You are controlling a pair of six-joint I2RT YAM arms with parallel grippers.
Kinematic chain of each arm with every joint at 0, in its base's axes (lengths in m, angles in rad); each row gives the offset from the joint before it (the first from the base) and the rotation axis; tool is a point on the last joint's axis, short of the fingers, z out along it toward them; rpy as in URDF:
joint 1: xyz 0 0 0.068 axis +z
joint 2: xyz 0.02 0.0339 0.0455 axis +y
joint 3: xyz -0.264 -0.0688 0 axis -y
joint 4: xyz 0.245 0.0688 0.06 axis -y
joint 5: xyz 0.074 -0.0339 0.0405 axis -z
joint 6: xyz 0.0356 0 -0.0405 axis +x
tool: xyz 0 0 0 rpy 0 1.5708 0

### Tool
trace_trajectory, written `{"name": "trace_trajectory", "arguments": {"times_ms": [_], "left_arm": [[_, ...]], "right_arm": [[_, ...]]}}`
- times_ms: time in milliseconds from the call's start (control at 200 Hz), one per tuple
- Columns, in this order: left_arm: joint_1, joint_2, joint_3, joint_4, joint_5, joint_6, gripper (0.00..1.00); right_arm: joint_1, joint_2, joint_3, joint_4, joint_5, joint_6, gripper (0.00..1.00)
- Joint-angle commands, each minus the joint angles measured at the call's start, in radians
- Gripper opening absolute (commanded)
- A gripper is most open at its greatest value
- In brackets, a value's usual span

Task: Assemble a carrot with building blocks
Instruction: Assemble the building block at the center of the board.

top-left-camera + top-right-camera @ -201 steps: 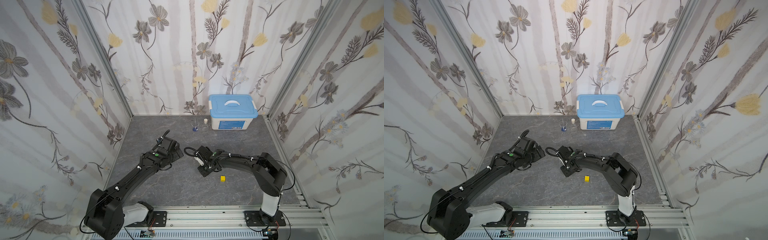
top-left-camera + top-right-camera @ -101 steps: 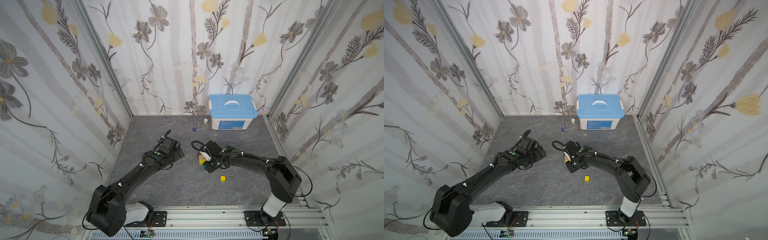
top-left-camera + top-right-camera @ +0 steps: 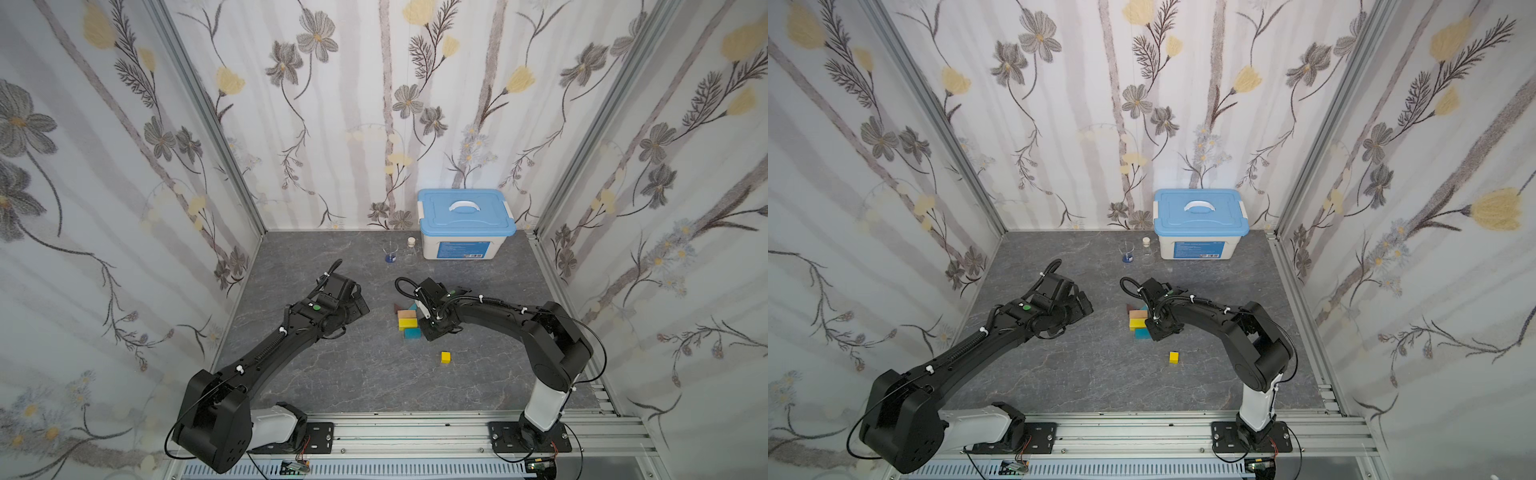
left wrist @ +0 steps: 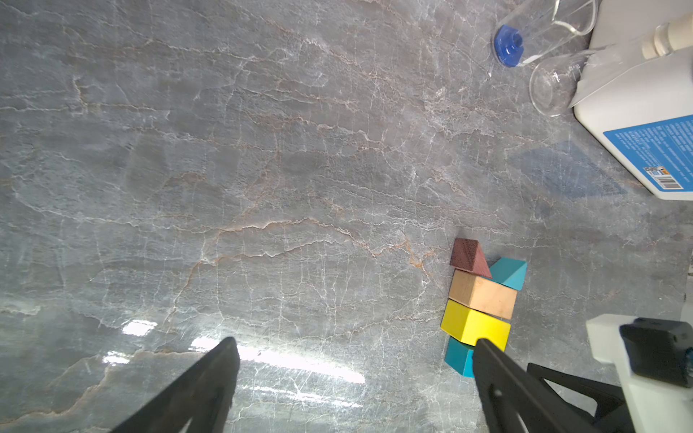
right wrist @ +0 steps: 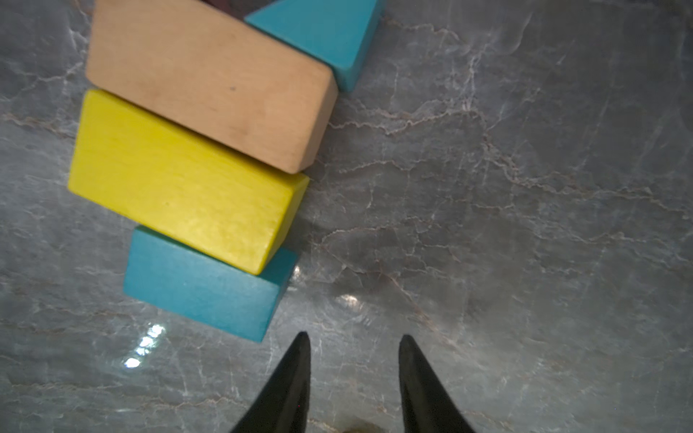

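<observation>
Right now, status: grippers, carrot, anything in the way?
Left gripper open, empty. Right gripper open, empty, beside the carrot. Carrot five blocks laid; yellow cube apart, not yet placed. Nothing blocks the cube.

In a top view the left arm (image 3: 266, 353) stretches from the lower left toward the middle of the frame. The left gripper (image 4: 354, 356) is spread wide and holds nothing. The right arm (image 3: 498, 309) curves in from the lower right. The right gripper (image 5: 354, 348) has its tips slightly apart with nothing between them.
</observation>
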Motion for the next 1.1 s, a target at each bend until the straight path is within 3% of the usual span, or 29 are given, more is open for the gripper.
{"name": "trace_trajectory", "arguments": {"times_ms": [0, 1094], "left_arm": [[0.001, -0.001, 0.006, 0.009, -0.001, 0.001, 1.0], [0.0, 0.019, 0.02, 0.013, 0.004, 0.003, 1.0]], "right_arm": [[0.001, 0.016, 0.006, -0.004, 0.007, 0.01, 0.39], [0.016, 0.037, 0.032, 0.012, -0.046, 0.051, 0.39]]}}
